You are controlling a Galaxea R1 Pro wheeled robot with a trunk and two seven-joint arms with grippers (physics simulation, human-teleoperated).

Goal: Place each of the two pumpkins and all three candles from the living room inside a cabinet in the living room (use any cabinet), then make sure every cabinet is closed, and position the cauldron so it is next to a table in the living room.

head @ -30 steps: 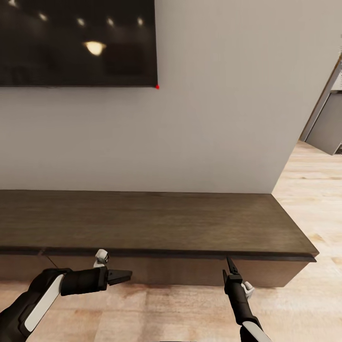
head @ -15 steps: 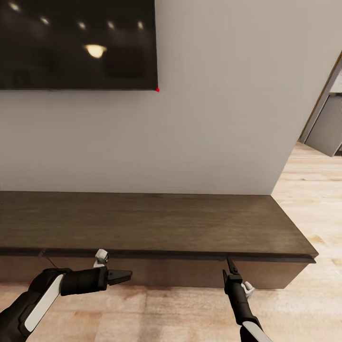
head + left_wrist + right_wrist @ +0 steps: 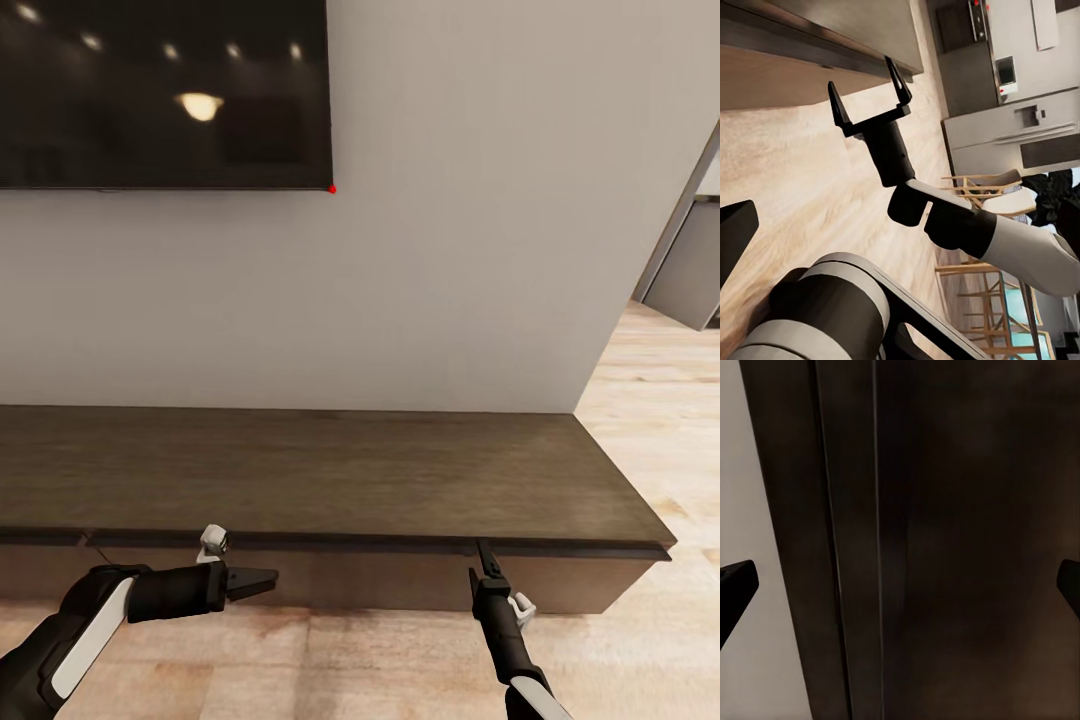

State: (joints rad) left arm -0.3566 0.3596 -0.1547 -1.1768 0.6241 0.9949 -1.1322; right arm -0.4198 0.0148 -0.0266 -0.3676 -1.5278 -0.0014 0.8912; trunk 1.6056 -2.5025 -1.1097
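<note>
The long dark-brown cabinet (image 3: 320, 470) runs along the wall, its flat top bare and its plain fronts sitting flush. My right gripper (image 3: 485, 552) points up at the cabinet's front edge, close to it. The left wrist view shows it open (image 3: 866, 86) and empty. In the right wrist view the dark cabinet front (image 3: 967, 540) lies just ahead between the spread fingertips (image 3: 735, 585). My left gripper (image 3: 268, 579) hangs low before the cabinet front, pointing right, open and holding nothing.
A dark wall-mounted TV (image 3: 160, 90) hangs above the cabinet's left part. Light wood floor (image 3: 640, 400) continues past the cabinet's right end toward an opening with grey units (image 3: 690, 260). In the left wrist view, a fridge (image 3: 1020, 67) and wooden chairs (image 3: 990, 187) stand beyond.
The whole head view has shifted slightly, so the camera moved a little. Both grippers keep the same pose and state.
</note>
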